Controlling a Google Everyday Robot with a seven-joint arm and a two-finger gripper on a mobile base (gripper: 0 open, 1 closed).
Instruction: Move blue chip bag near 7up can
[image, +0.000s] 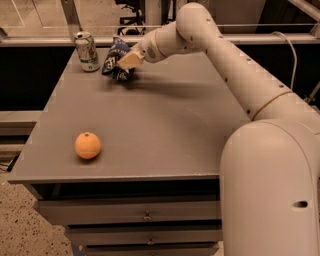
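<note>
The blue chip bag (113, 56), dark navy and crinkled, is at the far left of the grey table top (150, 115), held in my gripper (124, 63). The gripper is shut on the bag's right side, and its tan fingers (129, 60) cover part of it. The 7up can (87, 51), silver-white and green with a silver top, stands upright at the table's far left corner, a short gap to the left of the bag. My white arm reaches in from the right across the back of the table.
A round orange fruit (88, 145) lies near the table's front left. Drawers (145, 215) sit under the table's front edge. A rail and dark window run behind the table. My robot's white body (270, 185) fills the lower right.
</note>
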